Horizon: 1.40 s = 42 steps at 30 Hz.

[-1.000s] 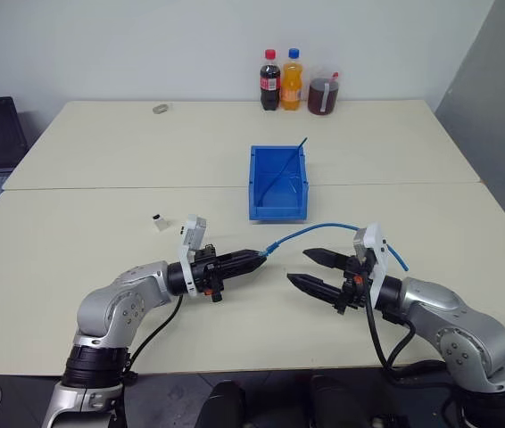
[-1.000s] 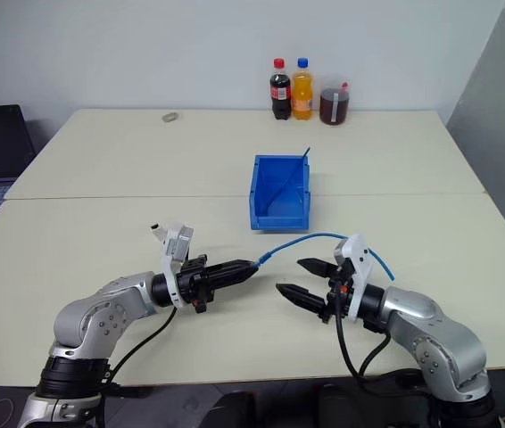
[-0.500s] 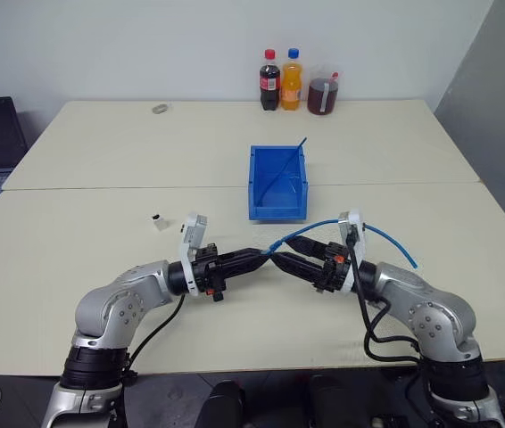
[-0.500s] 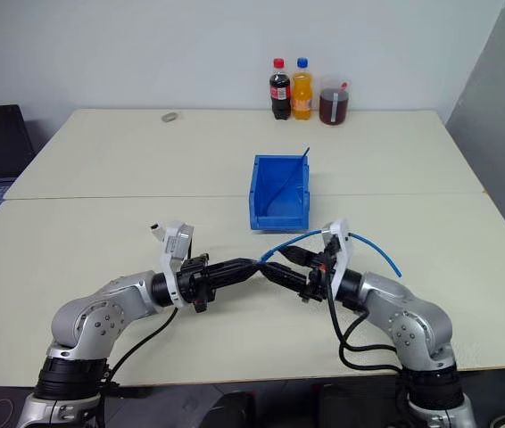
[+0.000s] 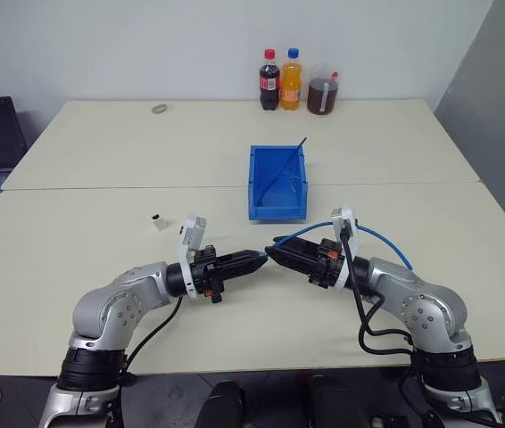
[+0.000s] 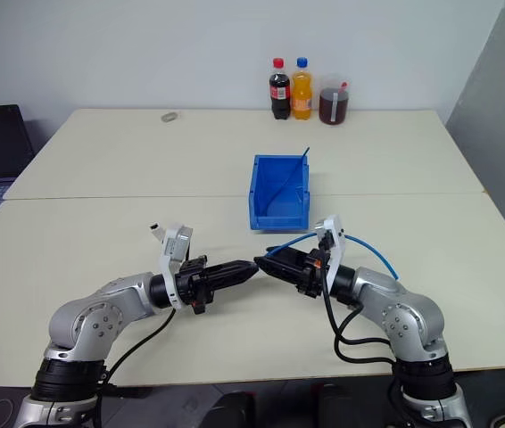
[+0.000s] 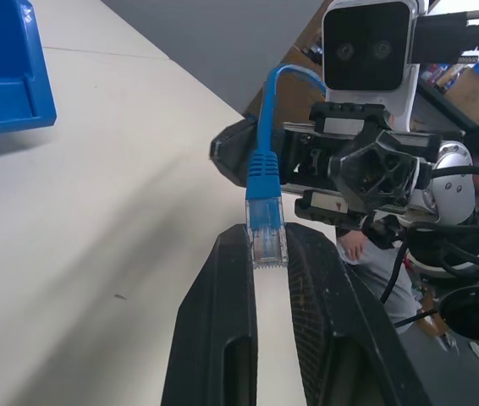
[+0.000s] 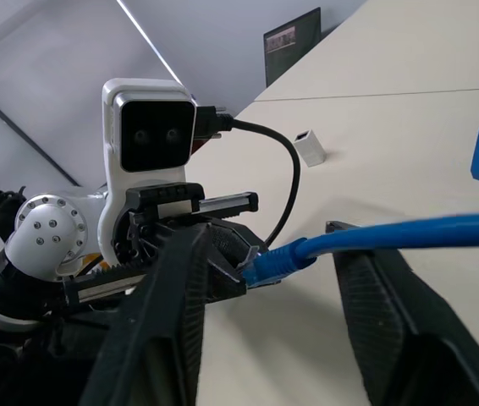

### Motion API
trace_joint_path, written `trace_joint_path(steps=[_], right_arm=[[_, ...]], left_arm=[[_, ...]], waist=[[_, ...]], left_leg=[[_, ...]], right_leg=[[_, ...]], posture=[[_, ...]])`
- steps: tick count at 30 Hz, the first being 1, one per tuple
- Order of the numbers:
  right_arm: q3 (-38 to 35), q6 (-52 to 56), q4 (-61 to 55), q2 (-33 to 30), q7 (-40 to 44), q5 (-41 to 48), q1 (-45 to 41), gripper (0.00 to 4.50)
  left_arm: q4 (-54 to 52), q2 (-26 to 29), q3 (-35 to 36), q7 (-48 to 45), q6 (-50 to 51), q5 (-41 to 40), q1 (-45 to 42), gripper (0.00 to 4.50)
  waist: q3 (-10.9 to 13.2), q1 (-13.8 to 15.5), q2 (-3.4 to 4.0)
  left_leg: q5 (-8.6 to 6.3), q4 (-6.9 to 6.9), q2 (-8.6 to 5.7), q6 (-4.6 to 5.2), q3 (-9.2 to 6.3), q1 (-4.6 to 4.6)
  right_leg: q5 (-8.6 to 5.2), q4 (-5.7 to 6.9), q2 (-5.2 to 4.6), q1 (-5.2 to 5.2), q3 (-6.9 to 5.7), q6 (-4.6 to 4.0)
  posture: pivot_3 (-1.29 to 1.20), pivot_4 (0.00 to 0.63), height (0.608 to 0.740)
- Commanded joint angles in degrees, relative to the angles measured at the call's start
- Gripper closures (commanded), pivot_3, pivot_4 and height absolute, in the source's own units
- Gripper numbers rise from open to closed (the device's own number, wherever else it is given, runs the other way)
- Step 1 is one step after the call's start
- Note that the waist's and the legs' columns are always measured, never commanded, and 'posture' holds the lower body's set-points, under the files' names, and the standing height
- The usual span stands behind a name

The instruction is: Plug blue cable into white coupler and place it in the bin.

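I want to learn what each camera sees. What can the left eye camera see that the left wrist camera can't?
The left eye view has the white coupler on the table, two drink bottles, a jug of dark drink and the left gripper from outside. The left wrist view has the clear plug pinched between that gripper's fingers. Both have the blue cable, the bin and the right gripper.

Head pair: high, looking forward and down over table (image 5: 101,169), arms below, bottles (image 5: 293,80) at the far edge; both eyes share the whole scene (slightly offset sideways). Left wrist camera: close, along its fingers (image 7: 222,338), facing the right gripper (image 7: 248,156). Right wrist camera: close, facing the left gripper (image 8: 222,254). Both wrist views share the cable (image 8: 392,237) and bin (image 7: 2,76).
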Motion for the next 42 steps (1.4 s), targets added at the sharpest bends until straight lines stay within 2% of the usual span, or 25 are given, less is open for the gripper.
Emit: trace_joint_path(steps=[1,5,7,20,21,28,34,39,42], right_arm=[[0.6,0.3,-1.6,-0.4,1.4,2.0,-0.8,3.30],[1.0,0.6,-1.7,-0.7,1.6,2.1,-0.9,4.24],[1.1,0.7,-1.7,-0.9,1.8,2.2,-1.0,4.43],[0.7,1.2,-2.0,-1.1,1.9,2.2,-1.0,4.45],[0.6,1.0,-2.0,-1.0,1.8,2.1,-1.0,4.46],[0.2,0.4,-1.9,-1.1,1.5,1.7,-0.8,4.46],[-0.8,-0.2,-2.1,-2.4,1.9,1.3,-0.7,4.48],[-2.6,-1.8,-2.2,-6.0,2.7,-0.2,0.2,4.48],[-3.6,-3.0,-2.1,-7.7,2.8,-0.7,1.0,4.48]], left_arm=[[-1.7,0.1,0.1,-0.4,-0.7,-0.2,0.0,4.27],[-1.5,0.0,-0.1,-0.5,-1.0,-0.1,-0.1,4.27],[-1.5,0.0,-0.1,-0.6,-0.9,-0.1,-0.1,4.27],[-0.5,-0.6,-0.6,0.5,-4.1,3.5,-0.4,4.27],[-0.3,-0.5,-0.6,0.8,-4.4,3.9,-0.4,3.71],[-0.4,0.2,0.1,1.3,-5.4,5.2,0.4,2.47],[-2.2,1.6,1.3,2.8,-8.2,7.4,3.0,1.22],[-4.9,0.2,3.8,10.1,-15.2,12.9,7.0,0.18],[-6.6,-3.1,5.6,19.1,-20.2,18.0,10.2,0.18]], waist=[[0.0,0.0,0.00],[0.0,0.0,0.00],[0.0,0.0,0.00],[0.0,0.0,0.00],[0.0,0.0,0.00],[0.0,0.0,0.00],[0.0,0.0,0.00],[0.0,0.0,0.00],[0.0,0.1,0.00]], left_leg=[[0.00,0.00,0.00,0.00,0.00,0.00],[0.00,-0.01,0.00,0.00,0.00,0.00],[0.00,-0.01,0.00,0.00,0.00,0.00],[0.00,-0.02,0.00,0.00,0.00,0.00],[0.00,-0.02,0.00,0.00,0.00,0.00],[0.00,-0.02,0.00,0.00,0.01,-0.01],[0.00,-0.04,0.01,0.00,0.02,-0.01],[0.00,-0.04,0.01,0.00,0.02,-0.02],[0.00,-0.04,0.03,0.00,0.03,-0.03]], right_leg=[[0.00,0.00,0.00,0.00,0.00,0.00],[0.00,0.00,0.00,0.00,0.00,0.00],[0.00,0.00,0.01,-0.01,0.00,0.00],[0.00,-0.01,0.00,-0.01,0.00,0.00],[0.00,-0.01,0.01,-0.01,0.00,0.00],[0.00,-0.02,0.00,-0.02,0.01,0.00],[0.00,-0.02,0.00,-0.03,0.02,0.00],[0.00,-0.04,-0.01,-0.04,0.03,0.00],[0.00,-0.07,-0.10,-0.04,0.06,0.00]], posture=[[0.00,0.150,0.740],[0.00,0.150,0.740],[0.00,0.150,0.740],[0.00,0.150,0.740],[0.00,0.150,0.740],[0.00,0.150,0.740],[0.00,0.150,0.740],[0.00,0.150,0.740],[0.00,0.150,0.740]])
